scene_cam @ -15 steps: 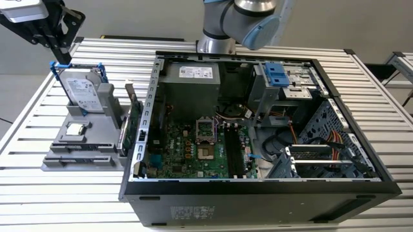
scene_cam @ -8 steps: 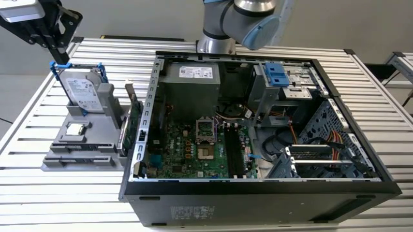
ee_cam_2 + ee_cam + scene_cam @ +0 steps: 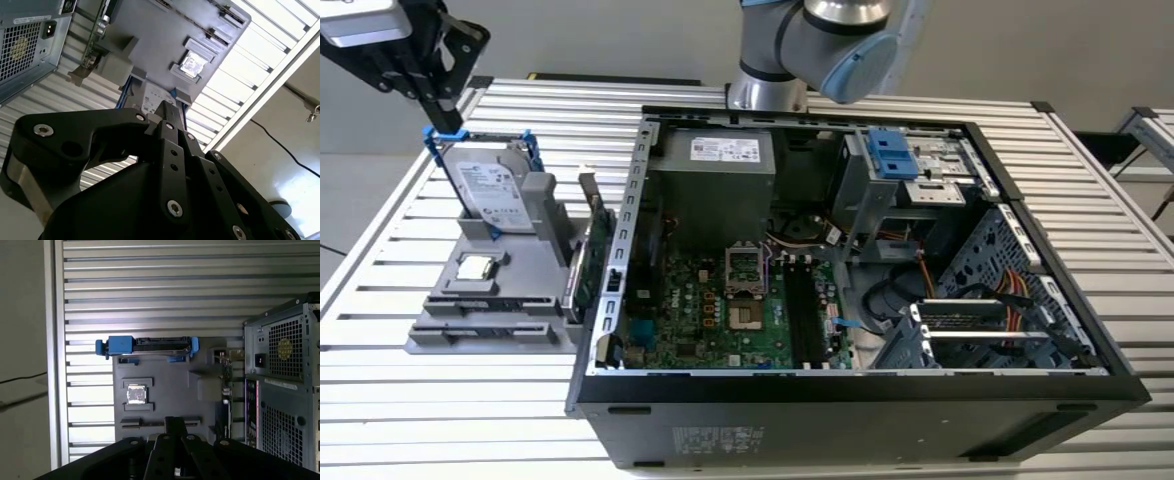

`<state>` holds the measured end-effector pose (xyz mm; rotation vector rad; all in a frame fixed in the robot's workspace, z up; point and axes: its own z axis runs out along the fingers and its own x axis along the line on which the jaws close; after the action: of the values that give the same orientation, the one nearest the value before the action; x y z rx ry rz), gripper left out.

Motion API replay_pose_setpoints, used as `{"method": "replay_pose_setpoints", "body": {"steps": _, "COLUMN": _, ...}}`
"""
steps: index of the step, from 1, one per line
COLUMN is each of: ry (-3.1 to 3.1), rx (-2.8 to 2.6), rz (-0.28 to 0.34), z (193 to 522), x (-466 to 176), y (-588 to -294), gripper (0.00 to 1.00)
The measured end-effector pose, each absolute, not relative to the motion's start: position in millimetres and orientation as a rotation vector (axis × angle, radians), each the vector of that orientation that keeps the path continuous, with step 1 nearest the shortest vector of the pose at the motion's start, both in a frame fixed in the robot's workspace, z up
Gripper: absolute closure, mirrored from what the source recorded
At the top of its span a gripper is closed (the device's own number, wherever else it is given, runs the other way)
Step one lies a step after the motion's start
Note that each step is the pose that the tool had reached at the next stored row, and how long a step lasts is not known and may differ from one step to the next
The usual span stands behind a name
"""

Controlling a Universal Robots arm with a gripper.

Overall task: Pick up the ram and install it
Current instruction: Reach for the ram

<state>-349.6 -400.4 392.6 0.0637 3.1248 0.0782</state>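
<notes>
While its fingers are pressed together with nothing between them, the single hand (image 3: 448, 118) hangs above the top of the one blue-framed drive (image 3: 494, 190) at the exterior view's left, well clear of the rams. Two rams sit edge-up in the two long slots of the one grey holder (image 3: 440, 335), with the one square silver chip (image 3: 478, 267) between them and the drive (a thin dark strip is all that can be made out of each ram). One green card (image 3: 587, 270) stands between the holder and the one open computer case (image 3: 854, 420) on the slatted worktop (image 3: 400, 420). The exterior view looks into the case at its motherboard (image 3: 720, 300); both wrist views give instead its vented back panel (image 3: 282, 355) and a black cable (image 3: 280, 145) on the floor
</notes>
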Motion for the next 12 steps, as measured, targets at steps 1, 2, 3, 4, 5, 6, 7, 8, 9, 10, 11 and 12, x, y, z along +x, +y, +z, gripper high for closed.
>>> {"method": "replay_pose_setpoints", "body": {"steps": 1, "ry": 3.125, "rx": 0.064, "rz": 0.078, "z": 392.6, "x": -349.6, "y": -401.0, "gripper": 1.00}}
{"method": "replay_pose_setpoints", "body": {"steps": 2, "ry": 3.125, "rx": 0.064, "rz": 0.078, "z": 392.6, "x": -349.6, "y": -401.8, "gripper": 1.00}}
{"method": "replay_pose_setpoints", "body": {"steps": 3, "ry": 3.125, "rx": 0.064, "rz": 0.078, "z": 392.6, "x": -349.6, "y": -402.7, "gripper": 1.00}}
{"method": "replay_pose_setpoints", "body": {"steps": 4, "ry": 3.125, "rx": 0.064, "rz": 0.078, "z": 392.6, "x": -349.6, "y": -403.6, "gripper": 1.00}}
{"method": "replay_pose_setpoints", "body": {"steps": 5, "ry": 3.125, "rx": 0.064, "rz": 0.078, "z": 392.6, "x": -349.6, "y": -404.6, "gripper": 1.00}}
{"method": "replay_pose_setpoints", "body": {"steps": 6, "ry": 3.125, "rx": 0.065, "rz": 0.078, "z": 392.6, "x": -349.6, "y": -405.5, "gripper": 1.00}}
{"method": "replay_pose_setpoints", "body": {"steps": 7, "ry": 3.125, "rx": 0.065, "rz": 0.078, "z": 392.6, "x": -349.6, "y": -406.4, "gripper": 1.00}}
{"method": "replay_pose_setpoints", "body": {"steps": 8, "ry": 3.125, "rx": 0.065, "rz": 0.078, "z": 392.6, "x": -349.6, "y": -407.4, "gripper": 1.00}}
{"method": "replay_pose_setpoints", "body": {"steps": 9, "ry": 3.125, "rx": 0.066, "rz": 0.078, "z": 392.6, "x": -349.6, "y": -408.4, "gripper": 1.00}}
{"method": "replay_pose_setpoints", "body": {"steps": 10, "ry": 3.125, "rx": 0.066, "rz": 0.078, "z": 392.6, "x": -349.6, "y": -409.3, "gripper": 1.00}}
{"method": "replay_pose_setpoints", "body": {"steps": 11, "ry": 3.125, "rx": 0.066, "rz": 0.078, "z": 392.6, "x": -349.6, "y": -410.4, "gripper": 1.00}}
{"method": "replay_pose_setpoints", "body": {"steps": 12, "ry": 3.125, "rx": 0.066, "rz": 0.078, "z": 392.6, "x": -349.6, "y": -411.3, "gripper": 1.00}}
